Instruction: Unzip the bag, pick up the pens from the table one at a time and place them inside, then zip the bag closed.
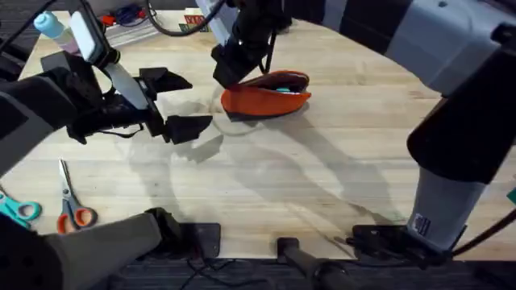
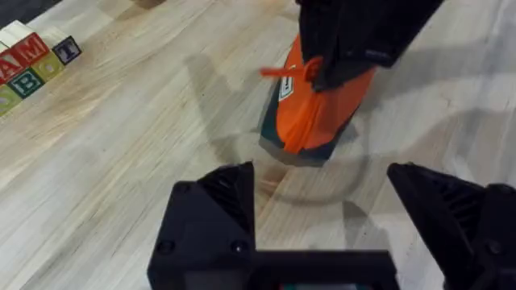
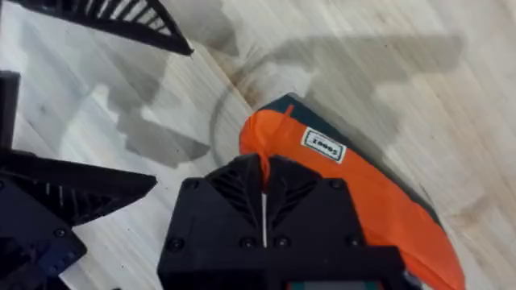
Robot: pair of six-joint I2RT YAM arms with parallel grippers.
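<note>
The orange bag (image 1: pixel 270 101) with its dark base lies on the table (image 1: pixel 339 161), right of centre toward the back. Its top gapes open at the right end, where something pale shows inside. The pens are hidden. My right gripper (image 1: pixel 234 74) reaches across to the bag's left end and is shut on the small orange zipper pull (image 3: pixel 263 161). In the left wrist view that pull (image 2: pixel 284 71) sticks out beside the right gripper (image 2: pixel 355 48) over the bag (image 2: pixel 310 121). My left gripper (image 1: pixel 200 102) hovers open just left of the bag, its fingers (image 2: pixel 230 189) wide apart and holding nothing.
Orange-handled scissors (image 1: pixel 74 211) and a teal handle (image 1: pixel 20 209) lie at the front left. Letter blocks (image 2: pixel 32 64) sit off to the left, near a bottle (image 1: pixel 48 24) and clutter along the back edge. Bare wood stretches in front of the bag.
</note>
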